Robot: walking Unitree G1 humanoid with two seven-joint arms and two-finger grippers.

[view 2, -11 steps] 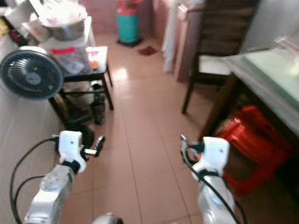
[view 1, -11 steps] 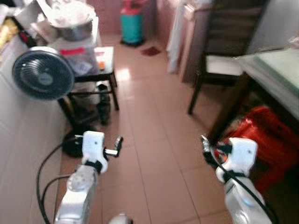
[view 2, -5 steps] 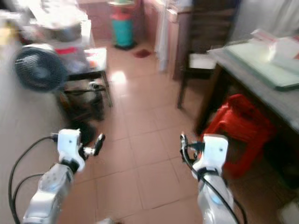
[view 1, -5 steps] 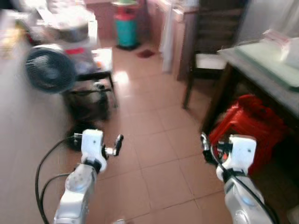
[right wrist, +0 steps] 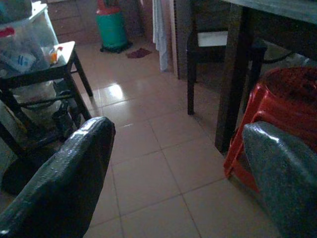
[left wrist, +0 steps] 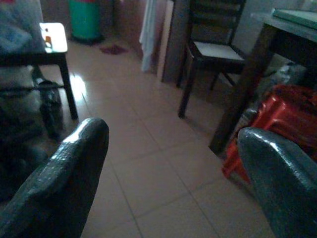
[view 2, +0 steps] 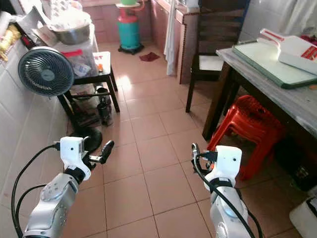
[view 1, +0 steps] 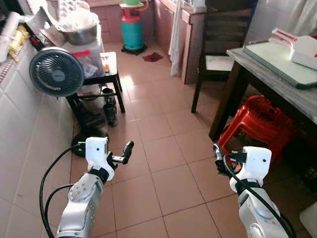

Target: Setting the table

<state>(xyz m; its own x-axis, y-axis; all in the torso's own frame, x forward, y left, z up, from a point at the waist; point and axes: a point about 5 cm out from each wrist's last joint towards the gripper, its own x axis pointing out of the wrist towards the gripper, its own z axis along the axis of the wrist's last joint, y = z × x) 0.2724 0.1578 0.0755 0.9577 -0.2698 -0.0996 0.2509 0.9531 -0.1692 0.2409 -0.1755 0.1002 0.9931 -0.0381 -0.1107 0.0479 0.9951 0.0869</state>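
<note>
Approach phase, nothing picked up. Left gripper (view 1: 128, 147) was held out low at 7 o'clock over the tiled floor (view 1: 163, 163), fingers (left wrist: 69, 173) spread apart and empty per the wrist view. Right gripper (view 1: 216, 151) was at 5 o'clock, fingers (right wrist: 64, 183) also apart, holding nothing. Table (view 1: 292, 94), the task's target, stood at 2 to 3 o'clock, well apart from both grippers; a pale green board (view 1: 277, 62) lay on it with a white and red box (view 1: 297, 47) on the board. Red plastic stools (view 1: 260, 124) sat stacked under the table's near edge, just beside its dark leg (view 1: 225, 106). Dark wooden chair (view 1: 223, 47) stood at 1 o'clock against the table's far end. Off at 10 to 11 o'clock were a fan (view 1: 56, 72) and a small black side table (view 1: 106, 67) with a metal bowl (view 1: 79, 29) behind it. Gas cylinder (view 1: 132, 27) stood at 12 o'clock. No dishes or cutlery could be made out on the table. Judged step: moving to the table or to fetch tableware, not yet setting anything. Next move likely called for turning right toward the table, keeping the right arm off the stools.
</note>
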